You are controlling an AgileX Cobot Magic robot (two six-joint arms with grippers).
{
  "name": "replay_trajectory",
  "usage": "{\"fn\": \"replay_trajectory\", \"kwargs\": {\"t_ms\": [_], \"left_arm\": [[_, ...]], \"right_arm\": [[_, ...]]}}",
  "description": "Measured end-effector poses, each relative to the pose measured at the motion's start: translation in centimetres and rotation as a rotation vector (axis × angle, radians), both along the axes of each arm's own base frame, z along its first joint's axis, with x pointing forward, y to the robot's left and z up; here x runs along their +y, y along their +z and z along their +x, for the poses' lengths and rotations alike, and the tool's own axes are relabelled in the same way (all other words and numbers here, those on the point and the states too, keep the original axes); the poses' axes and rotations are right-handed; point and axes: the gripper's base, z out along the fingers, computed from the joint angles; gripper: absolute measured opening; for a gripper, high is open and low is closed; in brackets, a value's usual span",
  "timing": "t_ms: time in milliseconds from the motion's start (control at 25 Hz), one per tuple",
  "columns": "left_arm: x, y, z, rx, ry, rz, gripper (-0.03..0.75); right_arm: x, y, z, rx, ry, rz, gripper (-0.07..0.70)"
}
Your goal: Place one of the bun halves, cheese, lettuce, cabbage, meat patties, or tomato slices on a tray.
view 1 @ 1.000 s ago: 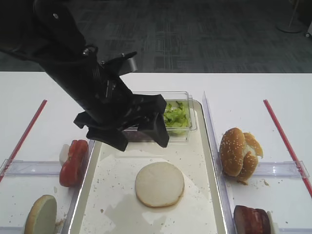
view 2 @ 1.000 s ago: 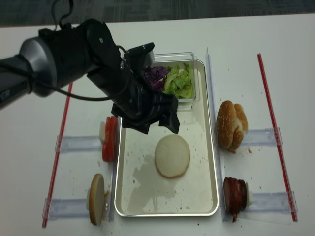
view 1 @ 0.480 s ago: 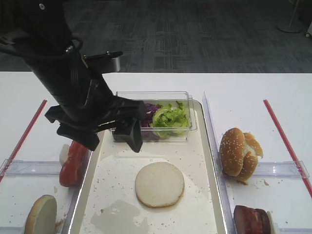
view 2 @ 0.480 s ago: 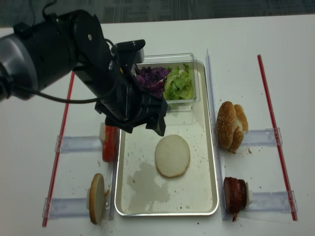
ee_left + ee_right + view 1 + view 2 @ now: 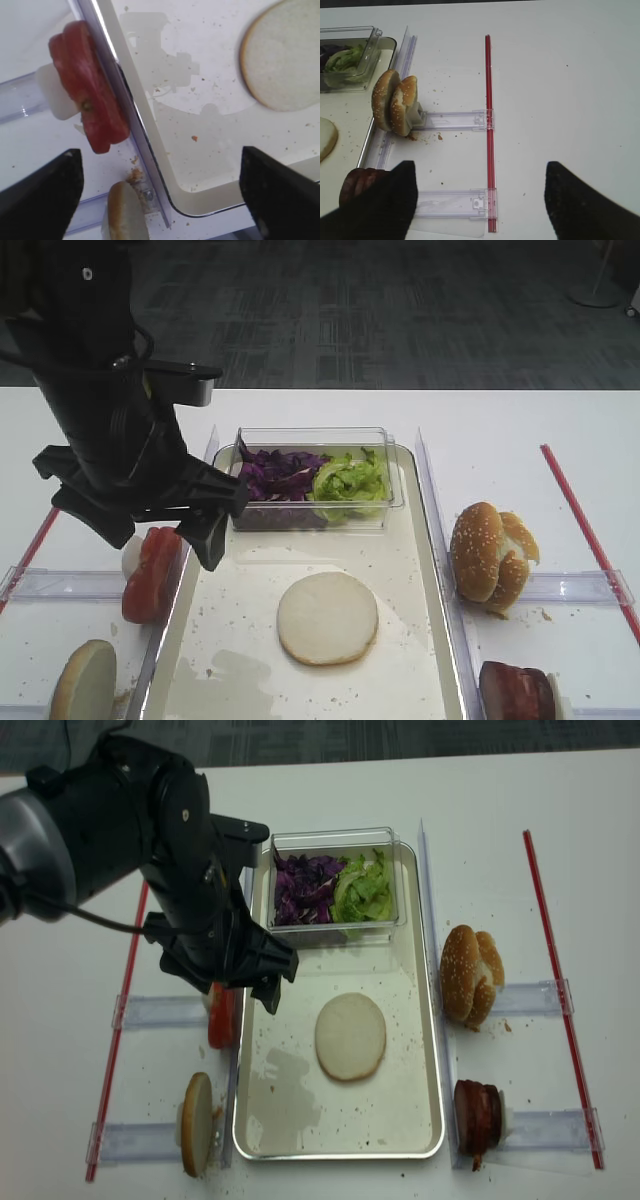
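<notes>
One plain bun half already lies cut face up on the tray, near its middle. Taking the tray as the landmark and going left to right: off its left edge a second bun half stands on edge in a clear rack, and just beyond it the tomato slices stand in their own rack, close against the rim. Above them hangs the left gripper, fingers spread wide with nothing between them, straddling the tray's left rim. At the tray's far end a tub holds cabbage beside lettuce. Off the right edge stand the sesame buns, then the patties nearer the front. The right gripper waits well right of the tray, open and empty.

My worry: if the left gripper drops for the tomatoes, one finger looks likely to strike the rim and shove the tray, or tip the slices off their rack.
</notes>
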Motion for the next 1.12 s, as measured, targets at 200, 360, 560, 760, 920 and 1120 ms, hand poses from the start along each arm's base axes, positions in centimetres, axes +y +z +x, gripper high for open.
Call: {"fn": "replay_trajectory", "kwargs": {"t_ms": [200,360,560,760,920,1120], "left_arm": [[0.4,0.0,0.2,-0.010,0.004,0.027,0.582],[1.5,0.0,0.7,-0.001,0.048,0.031,0.582],[5.4,0.0,2.1,0.014,0.161,0.064,0.582],[9.7,0.0,3.1,0.022,0.258,0.105,0.582],[12.8,0.0,3.5,0.028,0.319,0.116,0.580],[15.2,0.0,3.5,0.048,0.361,0.124,0.578]], "right_arm": [[0.0,0.0,0.0,0.000,0.000,0.000,0.552],[0.0,0.0,0.0,0.000,0.000,0.000,0.552],[0.0,0.0,0.0,0.000,0.000,0.000,0.552],[0.0,0.0,0.0,0.000,0.000,0.000,0.552],[0.0,0.0,0.0,0.000,0.000,0.000,0.552],[0.0,0.0,0.0,0.000,0.000,0.000,0.552]]}}
